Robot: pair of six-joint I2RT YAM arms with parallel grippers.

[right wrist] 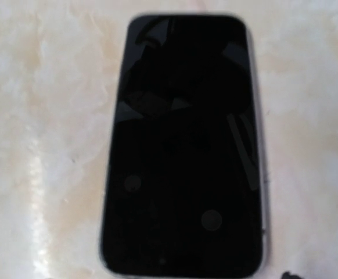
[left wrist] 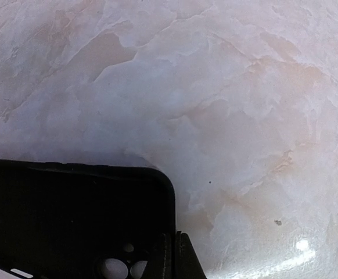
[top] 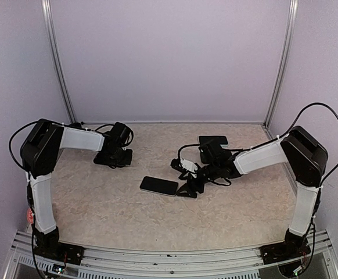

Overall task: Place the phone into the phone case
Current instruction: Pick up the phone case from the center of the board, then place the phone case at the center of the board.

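Phone case, probably floppy, is sitting pinched in shut left jaws; slick-looking phone is lying below open, empty right jaws; grip its long edges.

The pale marbled table bears a phone, screen up, at centre and a black phone case leftward.

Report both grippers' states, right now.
Left gripper: shut, fingers apparently pinching the phone case by its wall.
Right gripper: open, holding nothing, next to the phone.
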